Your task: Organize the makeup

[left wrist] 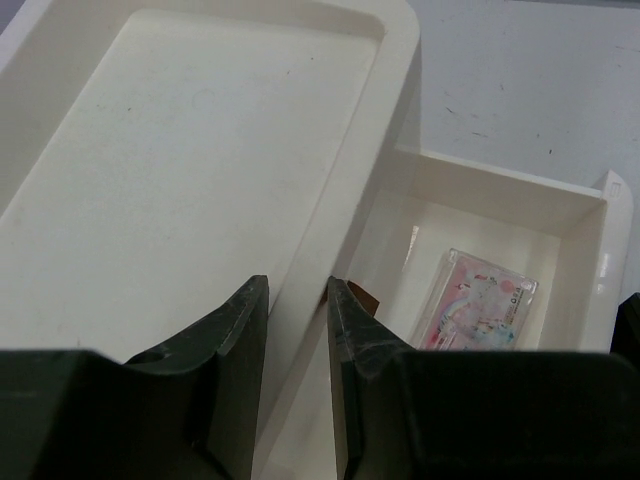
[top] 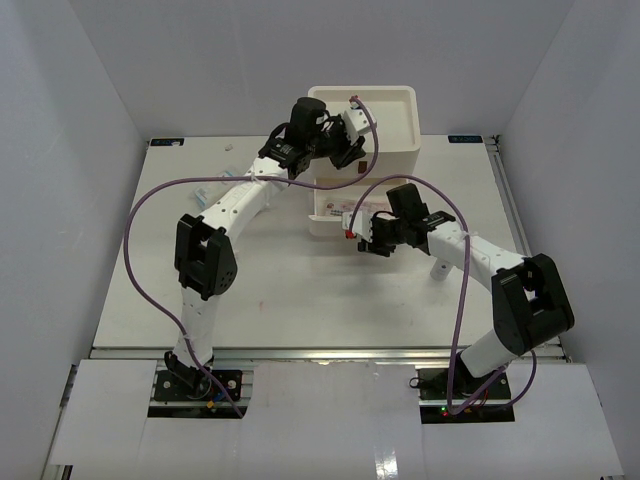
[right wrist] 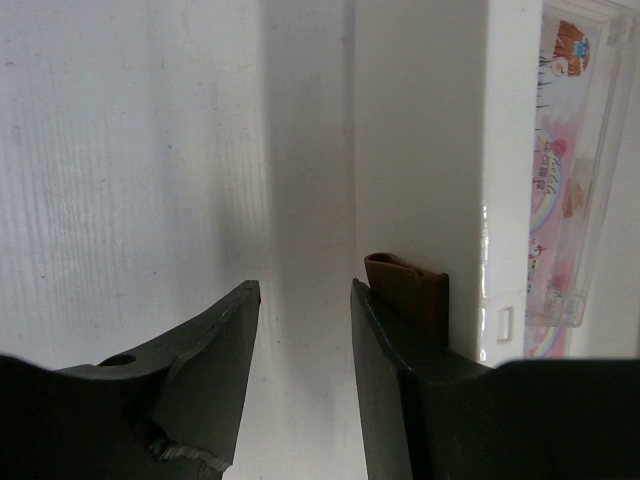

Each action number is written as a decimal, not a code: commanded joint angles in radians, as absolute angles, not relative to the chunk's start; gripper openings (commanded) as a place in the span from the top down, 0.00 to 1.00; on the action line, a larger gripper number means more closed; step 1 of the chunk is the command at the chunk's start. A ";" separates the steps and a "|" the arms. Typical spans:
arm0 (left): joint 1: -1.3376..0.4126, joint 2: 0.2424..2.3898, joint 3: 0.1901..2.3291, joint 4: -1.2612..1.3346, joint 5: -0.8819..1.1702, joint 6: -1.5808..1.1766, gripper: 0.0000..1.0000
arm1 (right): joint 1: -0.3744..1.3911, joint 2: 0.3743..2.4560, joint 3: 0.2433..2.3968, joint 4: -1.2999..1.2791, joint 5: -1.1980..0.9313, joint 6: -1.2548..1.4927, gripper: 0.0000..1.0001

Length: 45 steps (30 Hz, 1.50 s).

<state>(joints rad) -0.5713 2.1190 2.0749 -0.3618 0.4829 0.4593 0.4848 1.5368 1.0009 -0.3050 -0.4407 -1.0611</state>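
Your left claw (left wrist: 297, 285) was closed on the rim of the box (left wrist: 200, 150); your right claw (right wrist: 305, 288), narrowly open and empty, sat beside the handle (right wrist: 410, 290). The packet (left wrist: 480, 305) print was illegible.

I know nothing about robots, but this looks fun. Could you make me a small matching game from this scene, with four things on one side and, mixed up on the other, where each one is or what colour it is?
Things:
1. left gripper
2. right gripper
3. pink packet
4. drawer handle

Matches:
A. brown
B. lying in the pulled-out drawer
C. one finger on either side of the white box top rim
D. open, just beside the handle, nothing between its fingers

Pairs: 1-C, 2-D, 3-B, 4-A
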 commanded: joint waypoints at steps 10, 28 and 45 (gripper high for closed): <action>-0.574 2.154 1.963 -0.548 0.569 0.448 0.66 | 0.516 1.543 1.038 0.198 -0.089 -0.864 0.49; -0.574 2.166 2.006 -0.543 0.567 0.396 0.65 | 0.541 1.552 0.975 0.361 -0.047 -0.996 0.27; -0.565 2.168 2.053 -0.531 0.544 0.327 0.65 | 0.541 1.506 1.026 -0.178 -0.435 -1.199 0.41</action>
